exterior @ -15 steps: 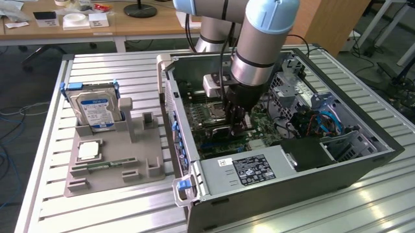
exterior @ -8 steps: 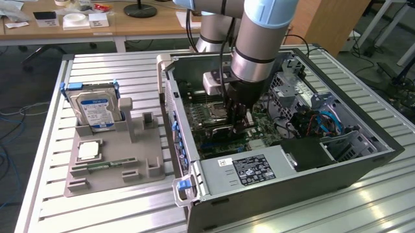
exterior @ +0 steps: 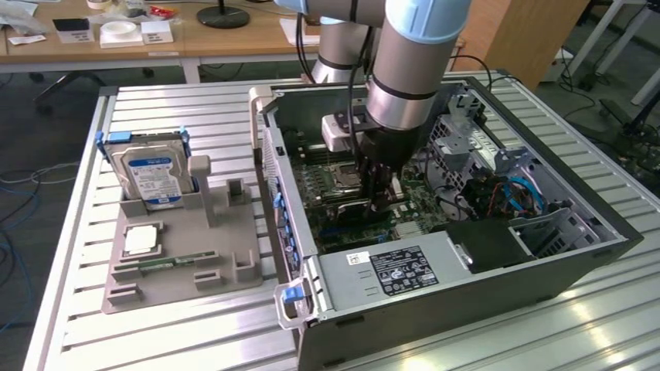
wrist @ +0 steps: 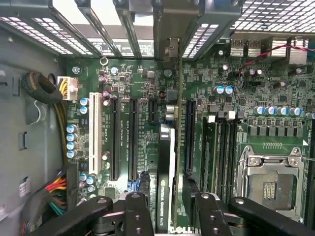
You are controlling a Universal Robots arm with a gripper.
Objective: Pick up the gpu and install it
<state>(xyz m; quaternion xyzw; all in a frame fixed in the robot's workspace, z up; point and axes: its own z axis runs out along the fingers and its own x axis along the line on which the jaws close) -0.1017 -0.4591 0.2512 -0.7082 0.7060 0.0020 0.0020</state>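
The gpu (wrist: pixel 166 196) stands on edge inside the open computer case (exterior: pixel 577 255). It is in line with a black expansion slot on the green motherboard (wrist: pixel 231 93). Its silver end bracket (wrist: pixel 170 49) sits at the case's rear slot openings. I cannot tell whether it is fully seated. My gripper (wrist: pixel 167 183) straddles the card's near end, open, with a narrow gap between each finger and the card. In the exterior view the gripper (exterior: pixel 378 197) reaches deep into the case over the motherboard.
Several empty black slots (wrist: pixel 123 137) lie beside the card, and the CPU socket (wrist: pixel 270 182) is on its other side. On the exterior view's left, a grey parts tray (exterior: pixel 181 255) holds a hard drive (exterior: pixel 154 176) and a memory stick (exterior: pixel 170 263). A power supply (exterior: pixel 397 272) sits at the case's near end.
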